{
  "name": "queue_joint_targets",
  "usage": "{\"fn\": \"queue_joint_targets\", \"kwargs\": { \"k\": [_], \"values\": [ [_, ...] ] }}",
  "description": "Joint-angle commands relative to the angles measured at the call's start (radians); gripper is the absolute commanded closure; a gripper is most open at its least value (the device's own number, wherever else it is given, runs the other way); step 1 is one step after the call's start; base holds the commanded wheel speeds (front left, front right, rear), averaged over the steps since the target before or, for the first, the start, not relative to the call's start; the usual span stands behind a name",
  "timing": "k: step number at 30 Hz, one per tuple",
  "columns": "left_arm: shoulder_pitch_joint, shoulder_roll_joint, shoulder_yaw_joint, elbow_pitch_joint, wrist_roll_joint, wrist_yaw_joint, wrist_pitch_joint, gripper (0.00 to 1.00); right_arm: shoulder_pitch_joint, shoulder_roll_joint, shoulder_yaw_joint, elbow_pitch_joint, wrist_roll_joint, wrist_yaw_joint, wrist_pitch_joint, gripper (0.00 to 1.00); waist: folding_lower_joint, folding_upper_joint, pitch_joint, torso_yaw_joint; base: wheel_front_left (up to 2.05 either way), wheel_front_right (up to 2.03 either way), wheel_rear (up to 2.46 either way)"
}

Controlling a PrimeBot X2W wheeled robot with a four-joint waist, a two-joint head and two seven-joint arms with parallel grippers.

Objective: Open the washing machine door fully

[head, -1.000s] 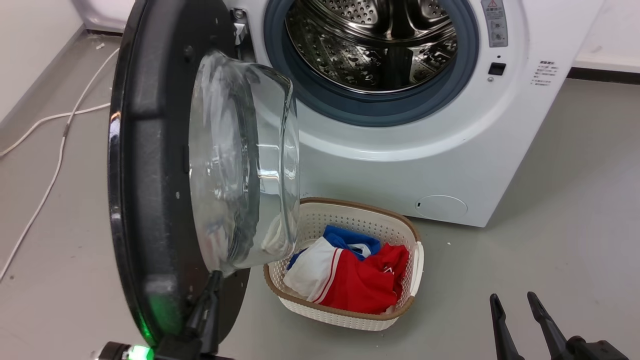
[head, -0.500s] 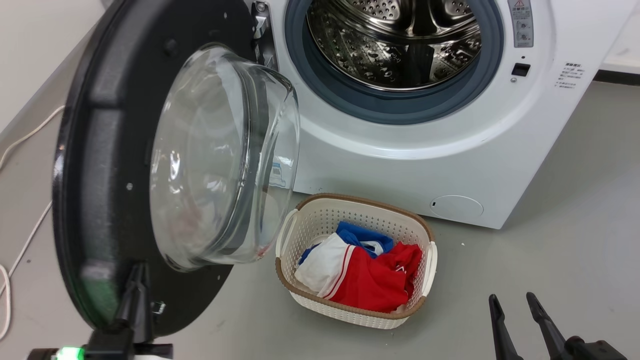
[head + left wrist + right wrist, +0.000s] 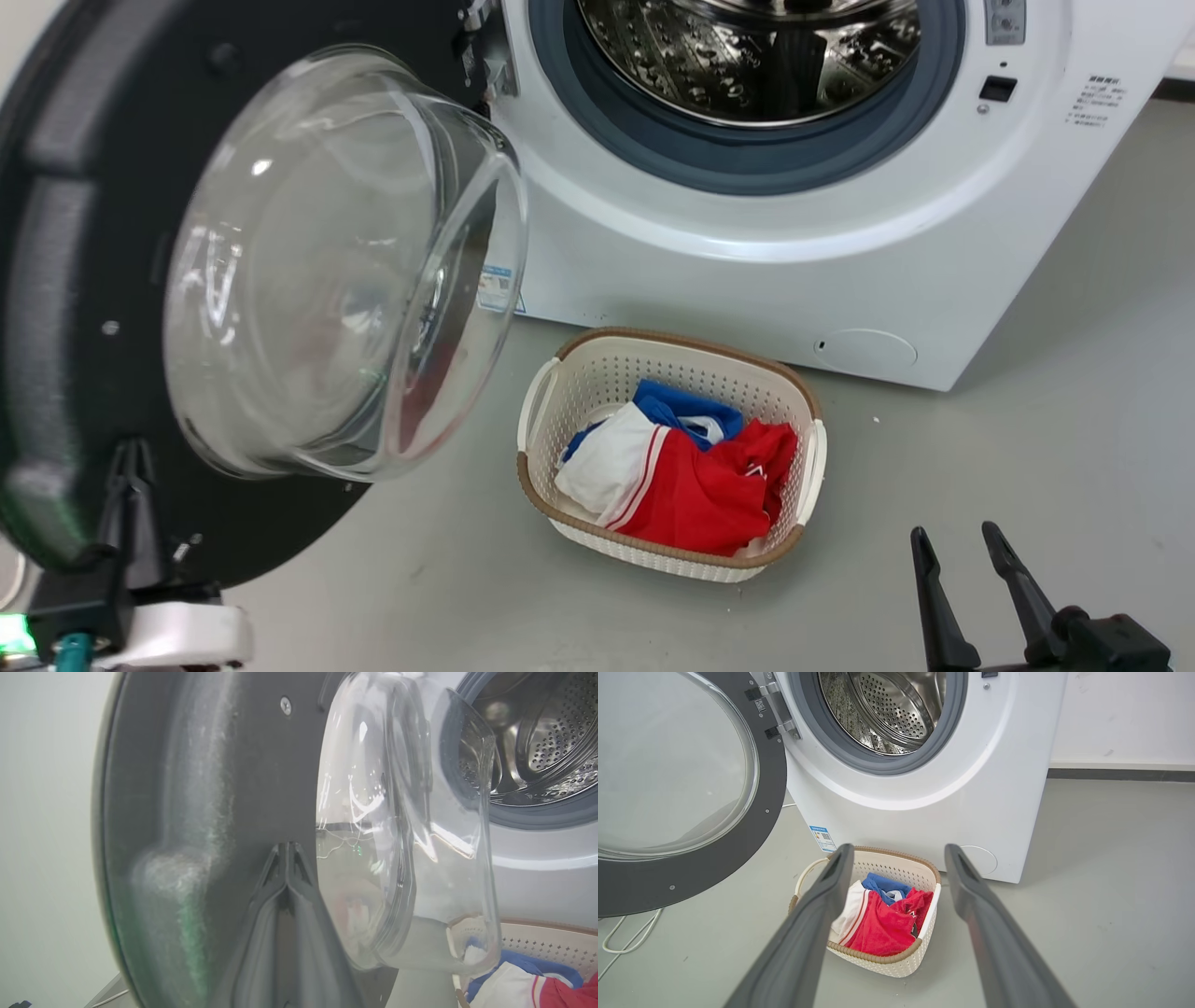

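Observation:
The washing machine door (image 3: 56, 233), a black disc with a bulging clear glass bowl, stands swung out to the left of the white washing machine (image 3: 700, 280), whose steel drum lies open. My left gripper (image 3: 131, 471) is shut, its tips resting against the door's inner black face below the bowl. In the left wrist view the closed fingers (image 3: 287, 868) meet that door (image 3: 210, 788) beside the glass, with the washing machine (image 3: 537, 882) at the right. My right gripper (image 3: 962, 551) is open and holds nothing, low at the right, away from the machine. From the right wrist, that gripper (image 3: 899, 851) faces the washing machine (image 3: 1008, 788) and the door (image 3: 714, 872).
A white perforated laundry basket (image 3: 597, 373) with red, white and blue clothes sits on the grey floor before the machine, also in the right wrist view (image 3: 887, 963). A white cable (image 3: 626, 938) lies on the floor under the door. A pale wall stands at the left.
The door has swung farther out to the left, showing more of its inner face. My left gripper has gone left with it. The head view has shifted; the right gripper has stayed put.

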Motion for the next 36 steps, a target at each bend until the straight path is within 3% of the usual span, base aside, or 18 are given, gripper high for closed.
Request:
{"fn": "queue_joint_targets", "kwargs": {
  "k": [1, 10, 20, 36],
  "values": [
    [-0.021, 0.009, 0.02, 0.005, -0.006, -0.001, 0.003, 1.0, -0.013, 0.001, 0.0, -0.003, -0.004, 0.0, -0.002, 0.0, -0.0001, 0.0, 0.01, -0.005, 0.0, 0.0, 0.0],
    [-0.059, 0.018, 0.16, 0.058, -0.035, -0.011, 0.003, 1.0, -0.039, 0.002, -0.012, -0.006, -0.018, 0.0, -0.002, 0.0, -0.0001, 0.0, 0.061, -0.024, 0.0, 0.0, 0.0],
    [-0.135, 0.033, 0.243, 0.153, -0.04, -0.063, 0.003, 1.0, -0.07, 0.001, -0.018, -0.013, -0.035, 0.0, -0.002, 0.0, -0.0001, 0.0, 0.109, -0.031, 0.0, 0.0, 0.0],
    [-0.249, 0.072, 0.368, 0.322, -0.043, -0.112, 0.003, 1.0, -0.099, -0.014, -0.023, -0.019, -0.042, 0.0, -0.002, 0.0, -0.0001, 0.0, 0.161, -0.057, 0.0, 0.0, 0.0]
  ]
}}
